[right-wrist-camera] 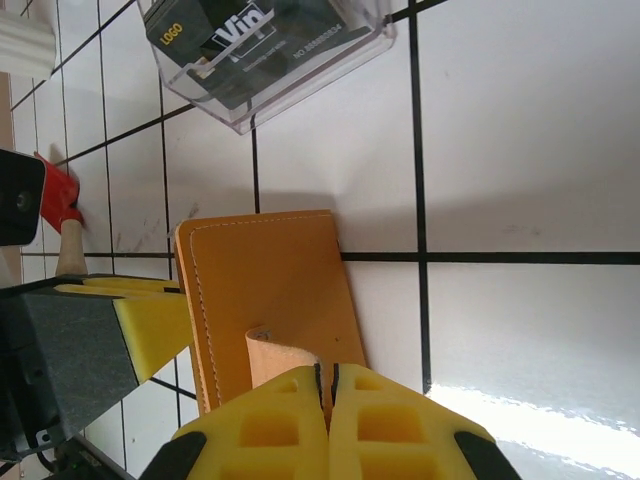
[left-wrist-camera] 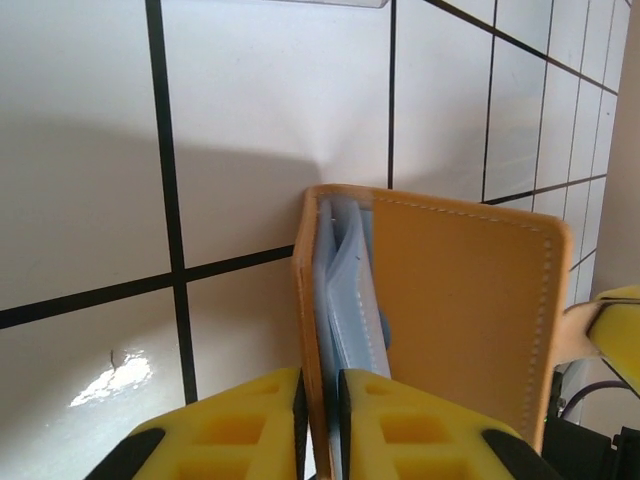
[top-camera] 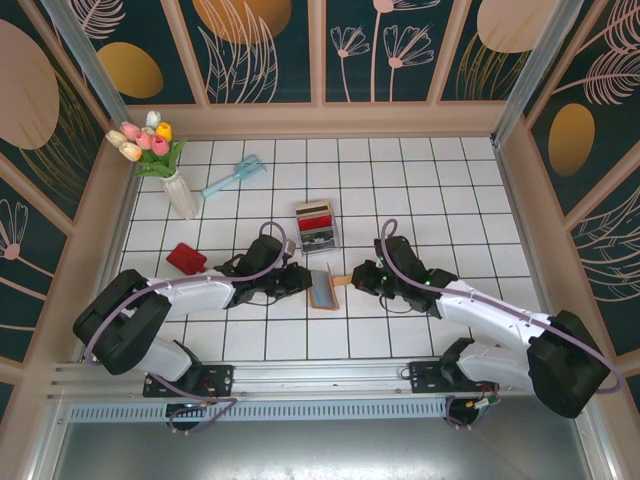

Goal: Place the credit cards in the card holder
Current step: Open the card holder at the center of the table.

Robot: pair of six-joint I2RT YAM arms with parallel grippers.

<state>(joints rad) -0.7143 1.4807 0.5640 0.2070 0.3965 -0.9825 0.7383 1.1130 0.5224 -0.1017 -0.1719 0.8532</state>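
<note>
From above, the card holder (top-camera: 325, 287) sits between left gripper (top-camera: 300, 280) and right gripper (top-camera: 357, 277), the credit cards (top-camera: 314, 215) in a clear tray (top-camera: 321, 244) just beyond both. The left wrist view shows the left gripper (left-wrist-camera: 320, 425) pinching one leather leaf (left-wrist-camera: 308, 300); the right wrist view shows the right gripper (right-wrist-camera: 327, 420) clamped on the snap tab (right-wrist-camera: 283, 355), so a hard pull could slip either thin hold.

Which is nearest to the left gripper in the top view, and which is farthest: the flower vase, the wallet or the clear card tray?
1. The wallet: pinched by the left gripper, on its right side.
2. The clear card tray: a little beyond, toward the back.
3. The vase of tulips: far off, back-left.
</note>
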